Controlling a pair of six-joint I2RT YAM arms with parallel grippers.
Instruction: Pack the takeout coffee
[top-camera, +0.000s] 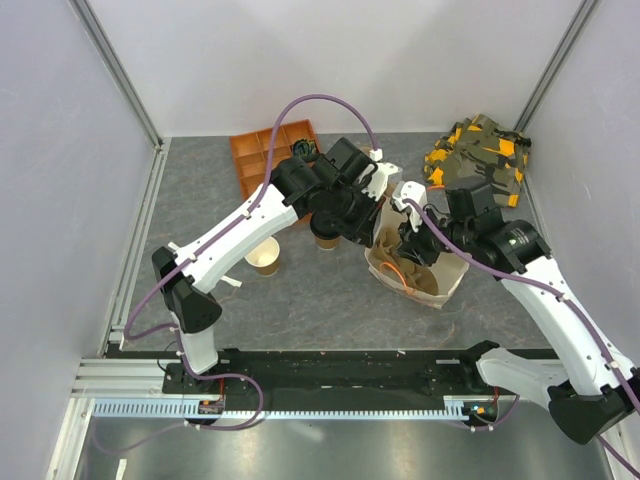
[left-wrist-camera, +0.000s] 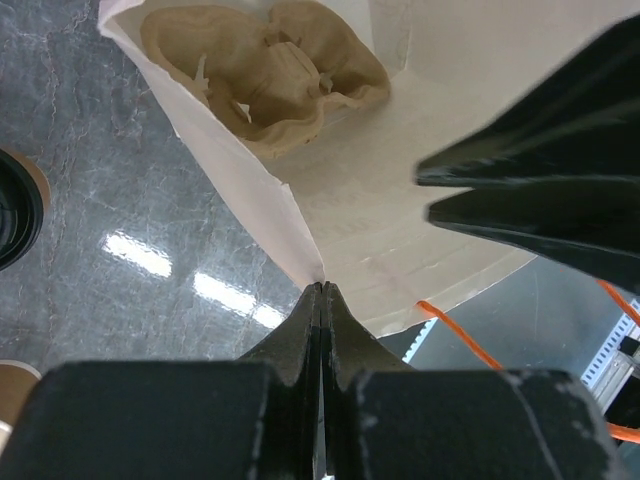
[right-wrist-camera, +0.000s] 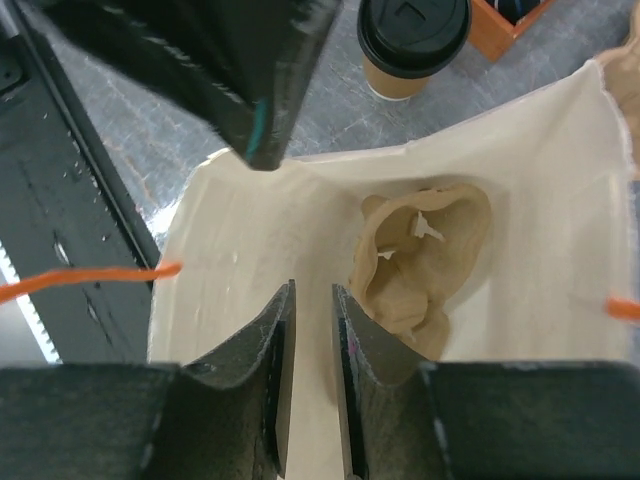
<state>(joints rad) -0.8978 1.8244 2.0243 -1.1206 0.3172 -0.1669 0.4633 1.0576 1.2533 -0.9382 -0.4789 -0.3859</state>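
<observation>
Lidded takeout coffee (right-wrist-camera: 413, 40) outside bag (right-wrist-camera: 250, 250), pulp carrier (right-wrist-camera: 400, 285) inside

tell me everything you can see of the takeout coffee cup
The takeout coffee is a small tan-brown paper cup, closed with a round black plastic lid that has a raised rim. It stands upright on the grey table. It is outside the cream bag, just beyond the bag's far rim in the right wrist view, and close to an orange tray. Only the table touches it.
</observation>
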